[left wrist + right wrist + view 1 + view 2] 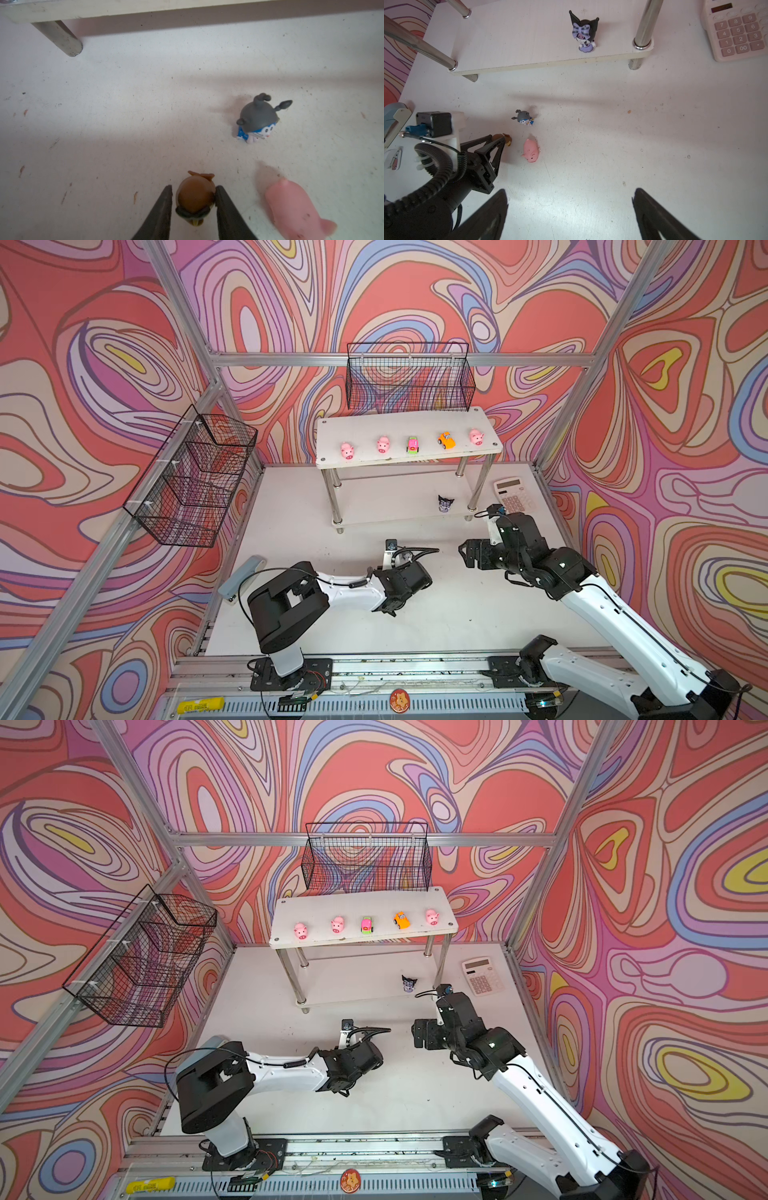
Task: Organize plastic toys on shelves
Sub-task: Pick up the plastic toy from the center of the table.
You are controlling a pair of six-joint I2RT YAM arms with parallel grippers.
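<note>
In the left wrist view my left gripper (pixel 194 187) is shut on a brown figurine (pixel 195 197) that stands on the table. A grey figurine (pixel 259 116) and a pink pig (pixel 295 207) lie beside it. My right gripper (pixel 570 190) hangs open and empty over bare table, right of the left arm. The shelves (pixel 407 423) stand at the back. On the top board are three pink pigs (pixel 347 450), a pink-green car (pixel 412 444) and an orange car (pixel 446 440). A dark horned figurine (pixel 445 503) stands on the lower board. The top views hide the toys under the left gripper.
A pink-keyed calculator (pixel 514 495) lies right of the shelves. A grey stapler (pixel 243 578) sits at the table's left edge behind the left arm. Black wire baskets hang on the back wall (pixel 409 377) and the left wall (pixel 195 477).
</note>
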